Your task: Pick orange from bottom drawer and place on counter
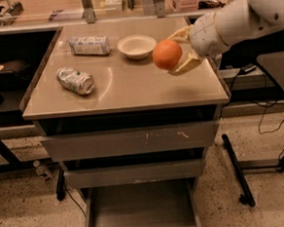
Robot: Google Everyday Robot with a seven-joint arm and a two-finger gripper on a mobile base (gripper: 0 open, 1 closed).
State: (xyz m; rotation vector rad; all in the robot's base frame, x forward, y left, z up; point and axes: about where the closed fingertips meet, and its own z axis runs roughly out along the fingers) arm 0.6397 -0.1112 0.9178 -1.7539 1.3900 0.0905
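claw (175, 49) grips smooth round orange (166, 54) above glossy counter (130, 87)

Speckled beige floor (22, 216), black stand leg (236, 170) at R, dark shelving (11, 51) at L, cluttered bench (66, 2) behind.

Smooth orange (167, 54), matt jaws over glossy counter (130, 89)
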